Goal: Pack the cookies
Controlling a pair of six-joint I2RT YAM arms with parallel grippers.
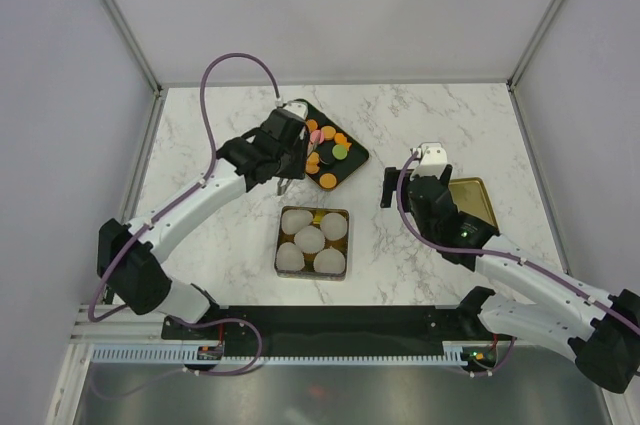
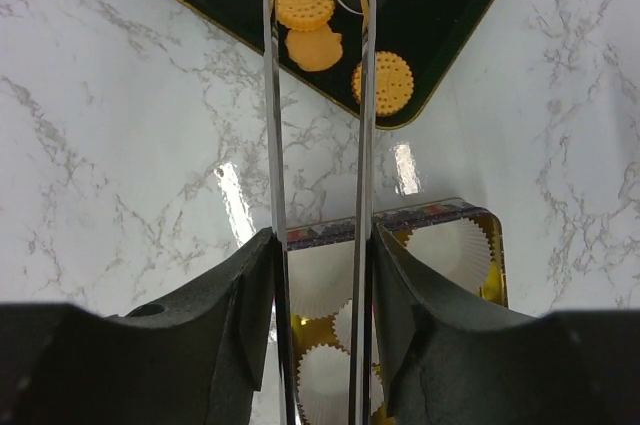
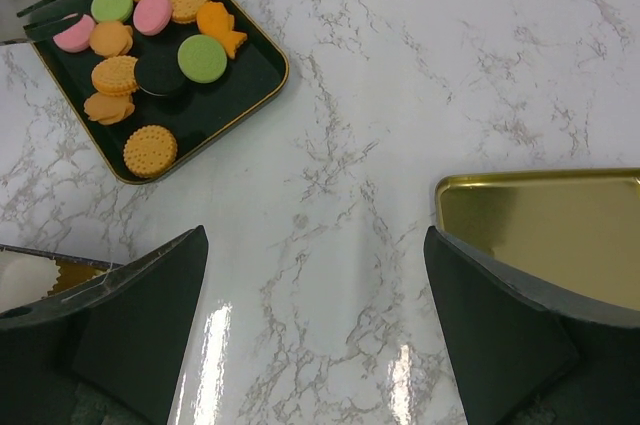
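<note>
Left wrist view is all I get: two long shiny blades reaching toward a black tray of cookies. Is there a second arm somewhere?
Observer: Yes. The right gripper hangs open over the white marble table, to the right of the black rectangular tray.
Operator: Anything near it?
Observer: A shallow gold metal tray, with nothing in the part that shows.
Operator: How many cups are in the tin below me?
Observer: Five white paper cups sit in the square gold tin, with no cookies in them yet.
</note>
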